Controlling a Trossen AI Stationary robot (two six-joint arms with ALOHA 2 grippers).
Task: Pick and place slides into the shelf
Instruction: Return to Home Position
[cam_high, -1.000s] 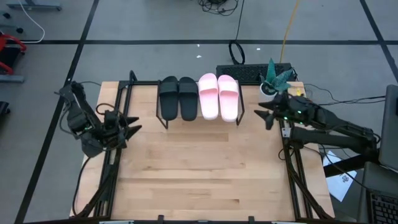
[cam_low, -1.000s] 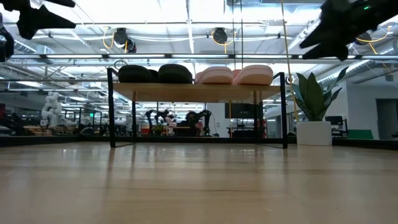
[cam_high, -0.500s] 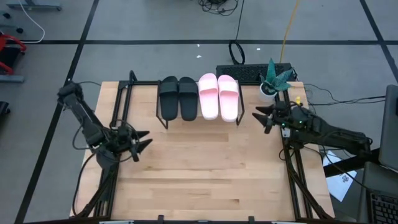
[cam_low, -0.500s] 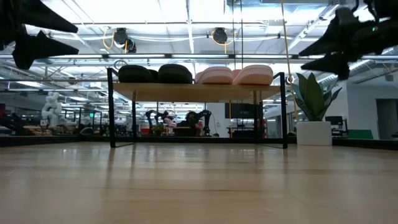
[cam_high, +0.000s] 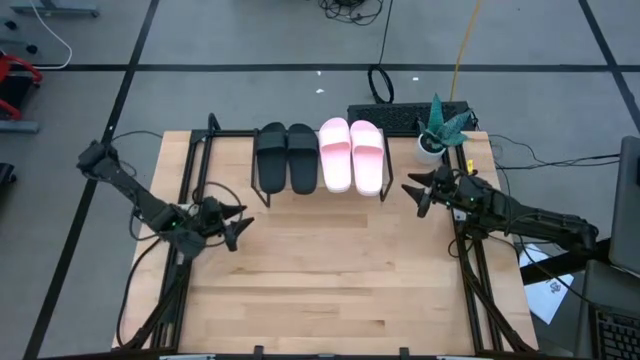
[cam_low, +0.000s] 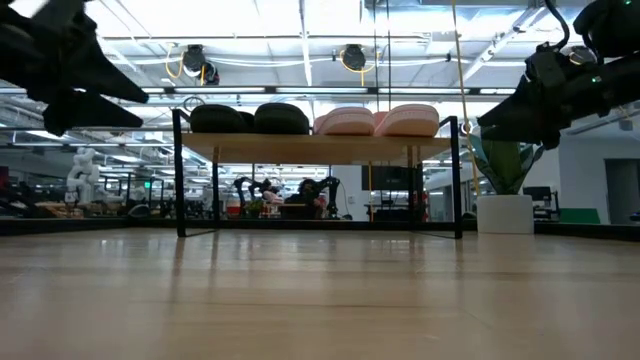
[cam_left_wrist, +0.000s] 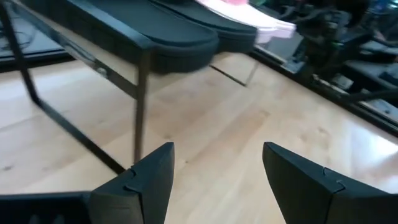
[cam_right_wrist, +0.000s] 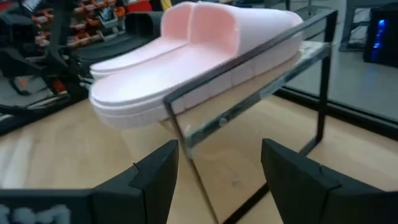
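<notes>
Gaping wide with nothing between its two dark fingers, the left tool (cam_high: 240, 226) hangs released over the light wooden counter (cam_high: 320, 285) at the left middle of the overhead frame. It points toward the frame's right and touches nothing. Its wrist camera shows both fingers (cam_left_wrist: 149, 180) spread well apart above bare planks, facing the low shelf of pale wooden plank on thin black metal legs (cam_low: 315, 147).

The right tool (cam_high: 412, 196) hangs at the right middle of the overhead frame, just beside the shelf's right end. Its fingers (cam_right_wrist: 155, 177) are likewise parted and it grips nothing. Ahead of them its wrist camera shows the shelf's black corner leg and the nearest pink sandal.

All four slides lie on the shelf top at the upper middle of the overhead frame, side by side in one row. The two matte black open-toe slide sandals (cam_high: 272, 158) take the left half and the two pale pink slide sandals (cam_high: 366, 157) the right half, each close against its neighbour.

A small green plant in a white pot (cam_high: 437, 130) stands at the counter's upper right corner, near the right tool. A black computer tower stands beyond the counter's upper edge.
</notes>
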